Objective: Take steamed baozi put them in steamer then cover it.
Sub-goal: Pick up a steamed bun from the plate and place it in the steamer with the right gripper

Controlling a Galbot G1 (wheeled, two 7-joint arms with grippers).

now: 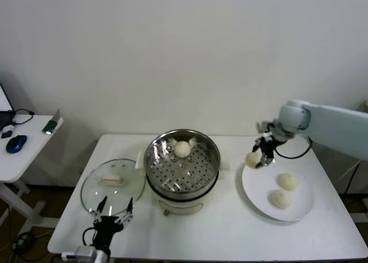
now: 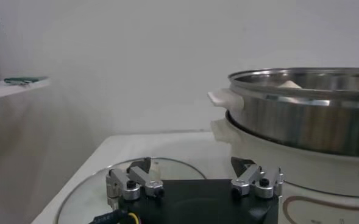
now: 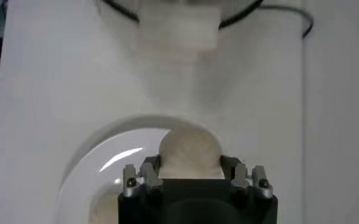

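**Inspector A:** Starting with the counter (image 1: pixel 190 234). The steamer (image 1: pixel 182 165) stands at its middle and is my reference. One bun (image 1: pixel 183 149) lies on the perforated tray, toward the far wall. The glass lid (image 1: pixel 112 182) lies flat just left of the steamer. The white plate (image 1: pixel 261 200) sits right of the steamer and carries two buns (image 1: pixel 288 181).

**Inspector B:** And the arms?

**Inspector A:** The right pincer (image 1: pixel 257 157) is clenched on a fourth bun (image 3: pixel 188 152), held above the plate's edge nearest the steamer. The left pincer (image 2: pixel 194 182) hangs released over the lid's near rim, idle.

**Inspector B:** Risks?

**Inspector A:** In my judgement, three. The dough is soft, so a hard squeeze could dent it and a light one could let it slip out on the way across. A low carry could strike the steamer's raised rim. A release too near the seated bun could leave the two pressed together.
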